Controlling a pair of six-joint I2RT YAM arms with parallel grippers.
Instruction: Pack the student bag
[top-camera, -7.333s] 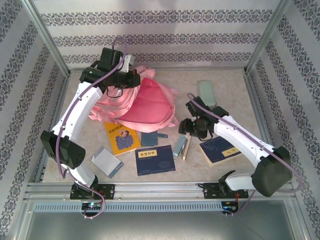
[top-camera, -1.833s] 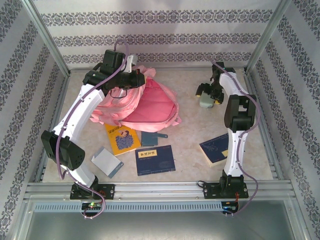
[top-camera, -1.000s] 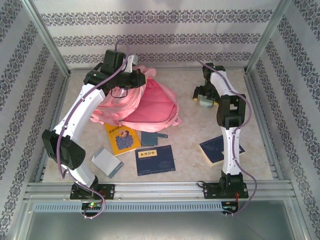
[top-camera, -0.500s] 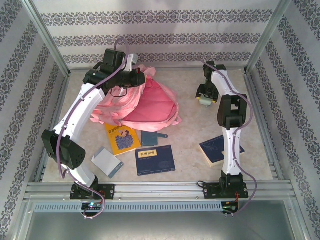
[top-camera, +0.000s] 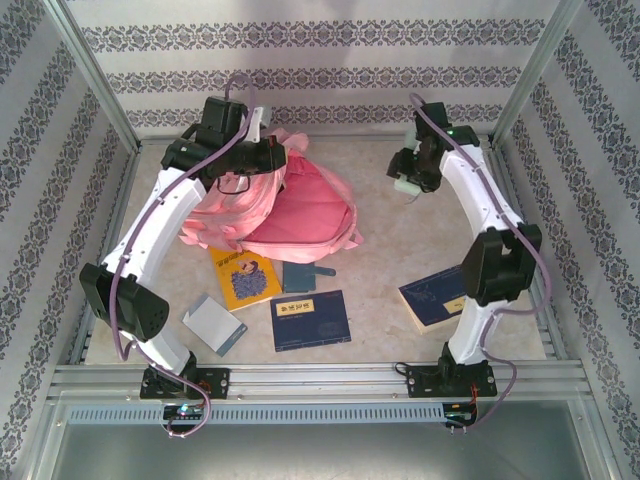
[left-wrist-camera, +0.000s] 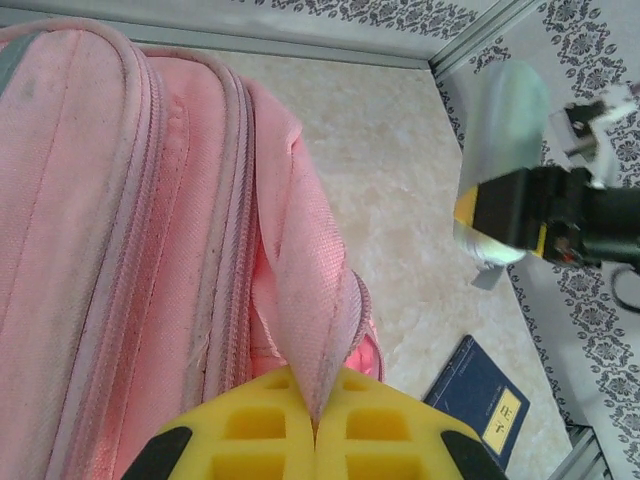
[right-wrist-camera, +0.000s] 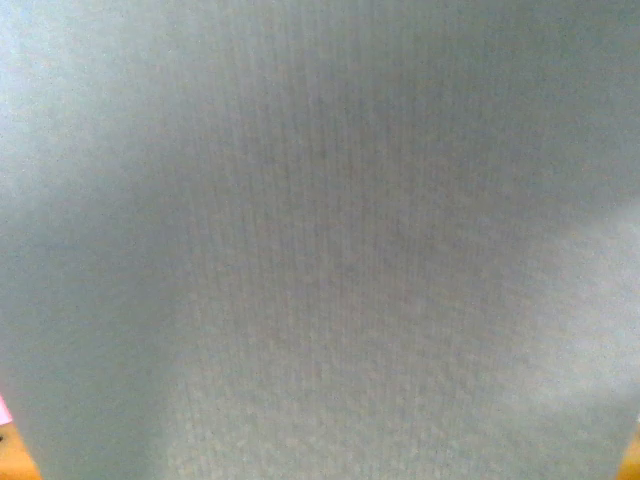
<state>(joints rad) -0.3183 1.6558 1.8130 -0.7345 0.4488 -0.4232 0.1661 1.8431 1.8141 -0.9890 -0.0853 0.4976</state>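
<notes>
Up back, left hand pinches the student bag — right hand grips a pale case.

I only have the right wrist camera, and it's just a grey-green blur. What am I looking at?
Observer: A pale green case, clamped in the right gripper, right up against your lens.
Operator: Is it off the table?
Observer: It looks lifted, over the far right of the table and apart from the student bag.
Operator: And the left gripper?
Observer: The left gripper is shut on a pink fold at the bag's edge.
</notes>
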